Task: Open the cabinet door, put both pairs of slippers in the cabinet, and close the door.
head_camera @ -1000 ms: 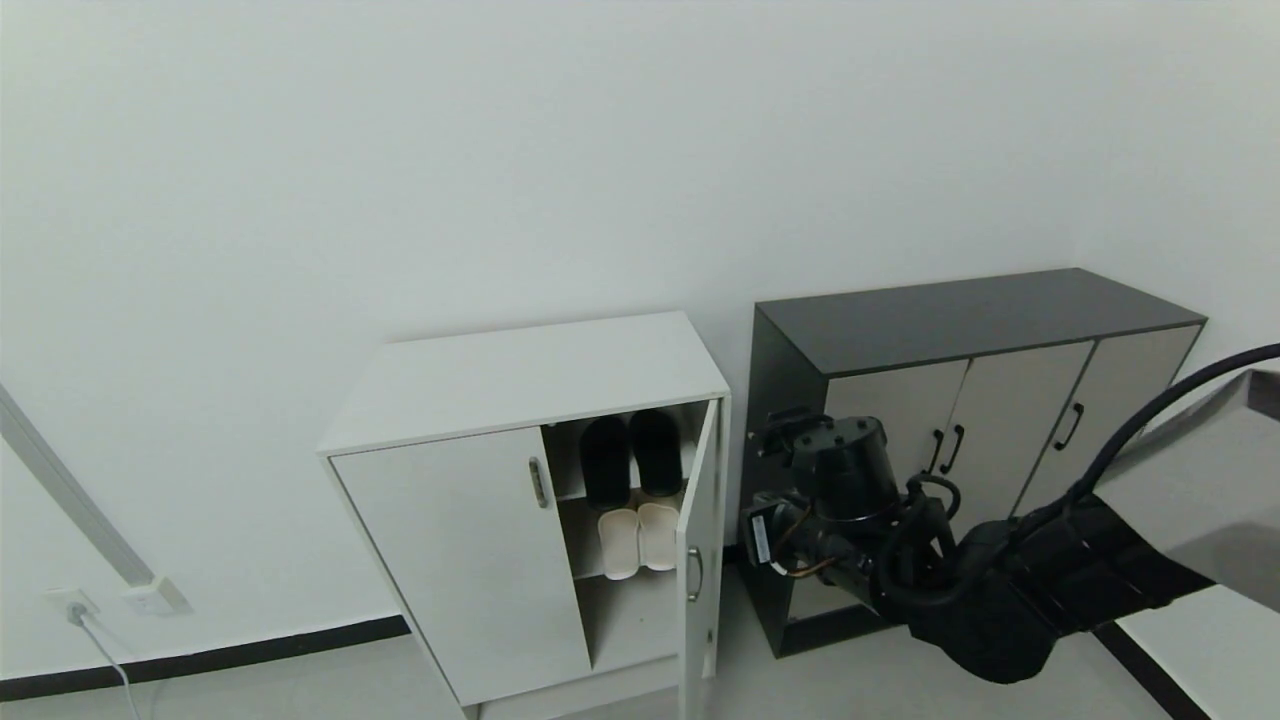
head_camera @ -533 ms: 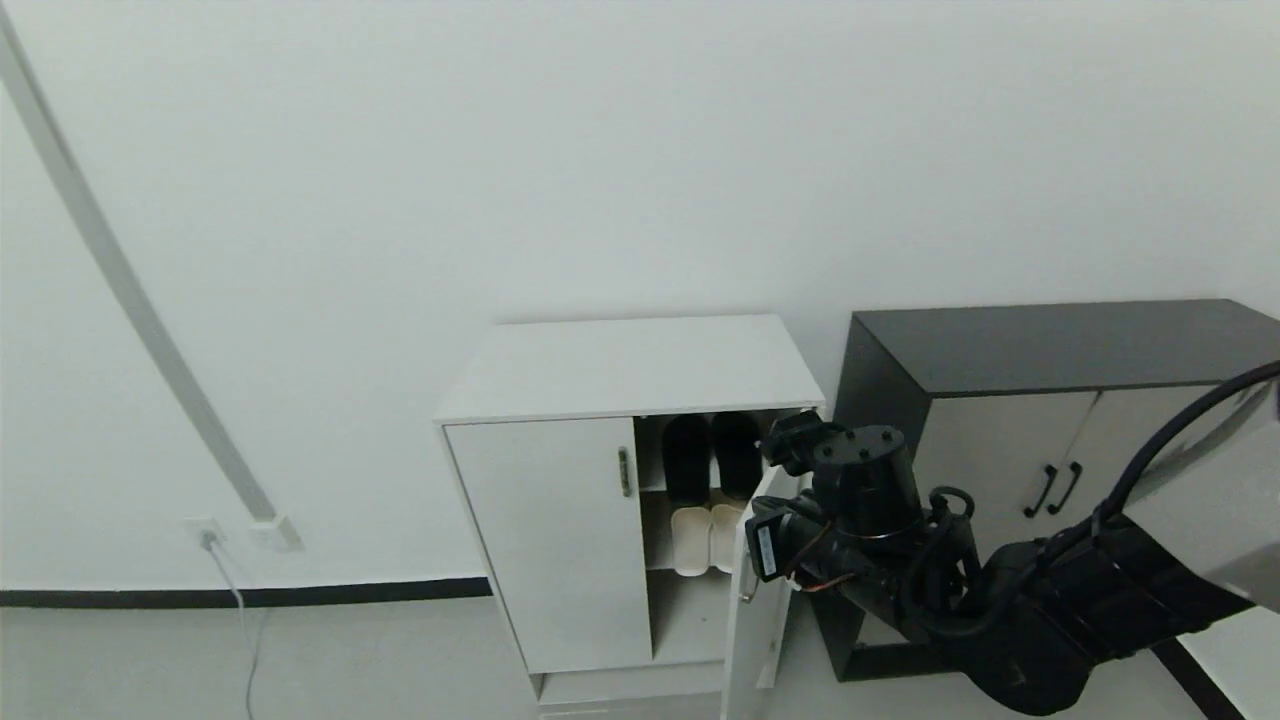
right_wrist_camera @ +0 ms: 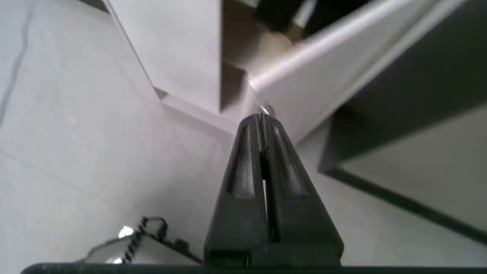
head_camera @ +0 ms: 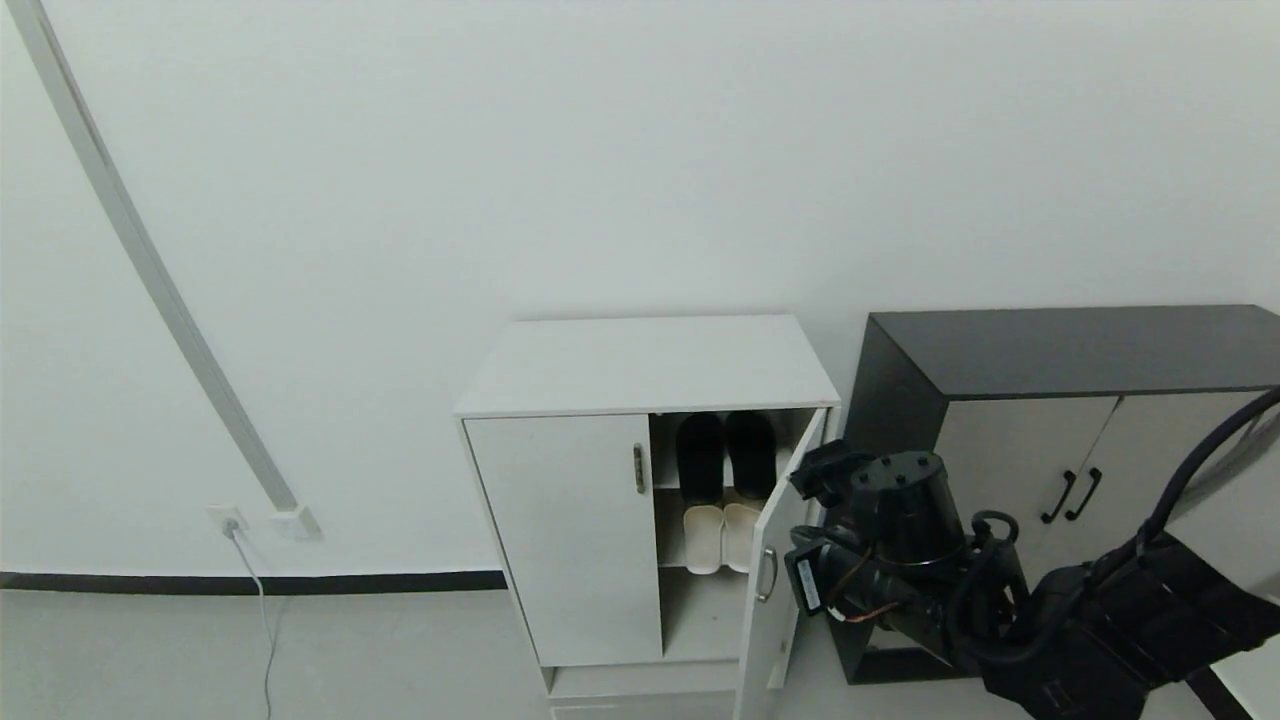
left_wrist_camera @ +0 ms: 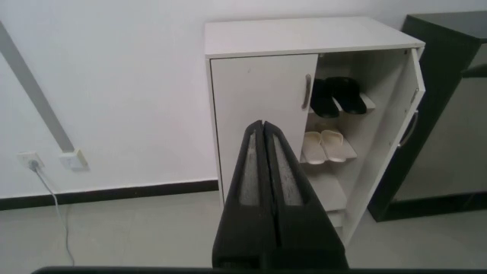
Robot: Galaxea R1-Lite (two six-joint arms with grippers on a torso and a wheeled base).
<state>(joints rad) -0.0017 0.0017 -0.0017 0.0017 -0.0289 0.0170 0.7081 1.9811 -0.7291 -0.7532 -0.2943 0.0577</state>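
The white cabinet (head_camera: 650,365) has its right door (head_camera: 775,600) swung open and its left door shut. Inside, a black pair of slippers (head_camera: 725,450) lies on the upper shelf and a cream pair (head_camera: 720,522) on the shelf below; both pairs also show as black slippers (left_wrist_camera: 338,93) and cream slippers (left_wrist_camera: 329,144). My right arm (head_camera: 890,540) hangs just outside the open door's outer face. My right gripper (right_wrist_camera: 262,125) is shut and empty, its tip close to the white door (right_wrist_camera: 335,61) above the floor. My left gripper (left_wrist_camera: 264,129) is shut and empty, well back from the cabinet (left_wrist_camera: 259,84).
A dark cabinet (head_camera: 1060,350) with grey doors stands right of the white one, close behind my right arm. A wall socket with a cable (head_camera: 232,525) and a slanted wall duct (head_camera: 150,260) lie to the left. Open grey floor (head_camera: 250,650) spreads in front.
The head camera has swung, bringing the white cabinet toward the middle of the view. My right arm has shifted slightly down along the open door's outer side. The door stays open.
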